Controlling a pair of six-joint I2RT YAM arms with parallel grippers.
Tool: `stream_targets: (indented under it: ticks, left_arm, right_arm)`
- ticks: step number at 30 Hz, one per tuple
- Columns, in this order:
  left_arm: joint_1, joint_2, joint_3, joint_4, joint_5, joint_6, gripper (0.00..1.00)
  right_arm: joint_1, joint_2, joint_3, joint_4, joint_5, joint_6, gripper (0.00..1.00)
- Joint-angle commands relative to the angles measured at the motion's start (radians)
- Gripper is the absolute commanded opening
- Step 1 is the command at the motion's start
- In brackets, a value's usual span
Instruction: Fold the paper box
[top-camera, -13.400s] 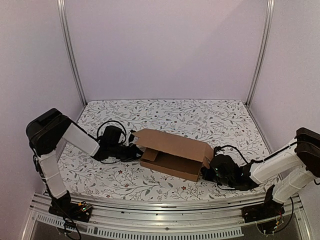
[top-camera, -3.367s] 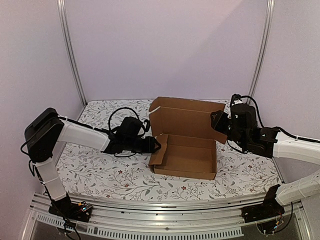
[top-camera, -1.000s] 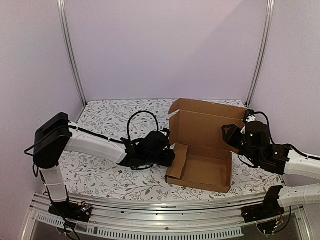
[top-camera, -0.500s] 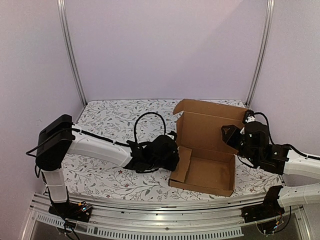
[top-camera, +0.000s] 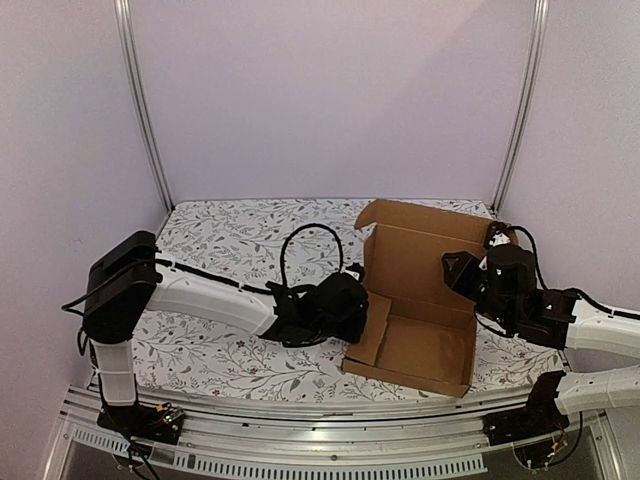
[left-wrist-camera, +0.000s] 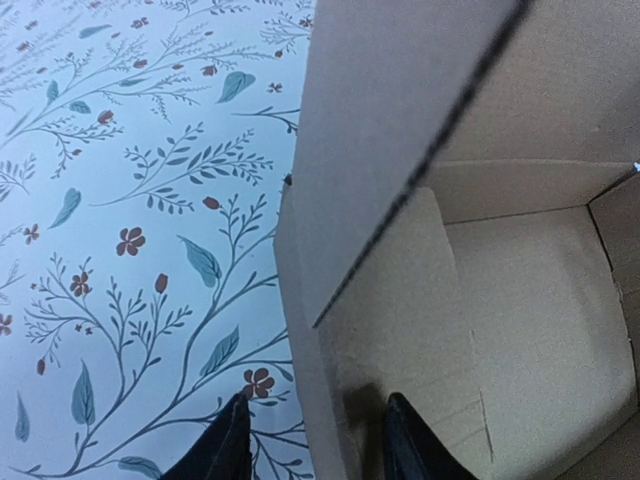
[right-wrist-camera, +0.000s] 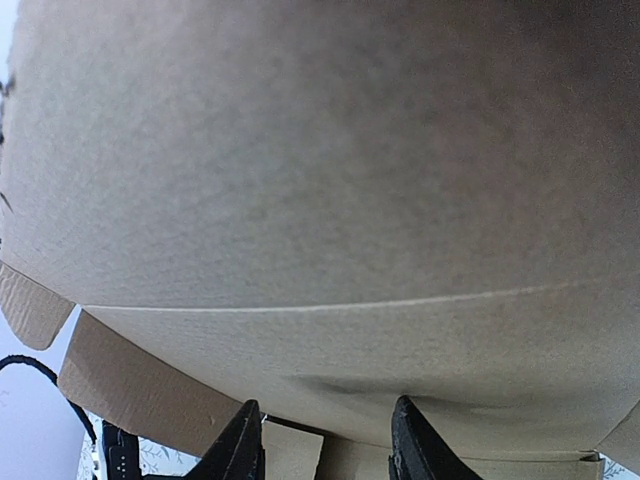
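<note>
paper box (top-camera: 425, 338): brown corrugated cardboard, open, on the worktop (top-camera: 230, 240) at its right, nearer half. the tray floor lies flat and the lid panel stands close to upright at the back.
left end effector (top-camera: 352, 300): mine, reaching in low from the left, right at the box's left side wall.
left grip: seen from the wrist, the end effector (left-wrist-camera: 317, 402) straddles that wall. one of my fingers (left-wrist-camera: 225, 450) is outside over the floral cloth, the other inside the tray. they are spread, with a gap on each side of the cardboard, so nothing is pinched.
box from the left wrist: the tray floor (left-wrist-camera: 530, 330) runs away to the right, and a side panel leans across the top of the view, blurred and very close.
right end effector (top-camera: 458, 272): mine, raised at the right edge of the standing lid, touching it or just beside it; i cannot tell which.
right grip: from the wrist the end effector (right-wrist-camera: 326, 405) is spread wide with nothing held between its two tips. the cardboard (right-wrist-camera: 320, 180) fills nearly all the view, with one crease running across it.
worktop: white cloth with a leaf and flower print (left-wrist-camera: 130, 200).
cable (top-camera: 305, 240): a black loop arching up over my left forearm, just left of the box.
frame posts (top-camera: 140, 100): metal uprights at the far corners, well away from the box.
in the way: the upright lid stands between my two end effectors' upper reach.
</note>
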Motion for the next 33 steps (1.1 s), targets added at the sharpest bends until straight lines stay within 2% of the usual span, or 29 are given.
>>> stream_targets:
  ticks: [1,4,7,19,25,28,31,33]
  left_arm:
    - [-0.025,0.037,-0.017,-0.153,0.035,0.036,0.48]
    - [-0.027,0.014,-0.017,-0.150,0.043,0.040,0.55]
    - [-0.027,0.010,-0.021,-0.138,0.059,0.040,0.57]
    - [-0.036,0.070,-0.004,-0.084,0.187,-0.002,0.55]
    - [-0.039,0.135,0.044,-0.131,0.230,-0.017,0.55]
    - [-0.043,0.156,0.057,-0.148,0.204,-0.020,0.56]
    - [-0.044,0.167,0.058,-0.168,0.178,-0.022,0.51]
    - [-0.044,0.160,0.049,-0.169,0.162,-0.023,0.39]
  right_arm:
    - [-0.005,0.010,-0.014,-0.009,0.004,0.008,0.41]
    - [-0.005,0.012,-0.012,-0.009,0.003,0.008,0.41]
    - [-0.005,0.013,-0.010,-0.009,0.001,0.008,0.41]
    - [-0.005,0.012,-0.018,-0.011,0.001,0.010,0.41]
    - [-0.004,0.010,-0.025,-0.010,0.001,0.016,0.41]
    - [-0.004,0.011,-0.033,-0.010,0.005,0.020,0.41]
    - [-0.003,0.011,-0.041,-0.010,0.006,0.026,0.41]
    - [-0.003,0.007,-0.043,-0.010,0.006,0.026,0.41]
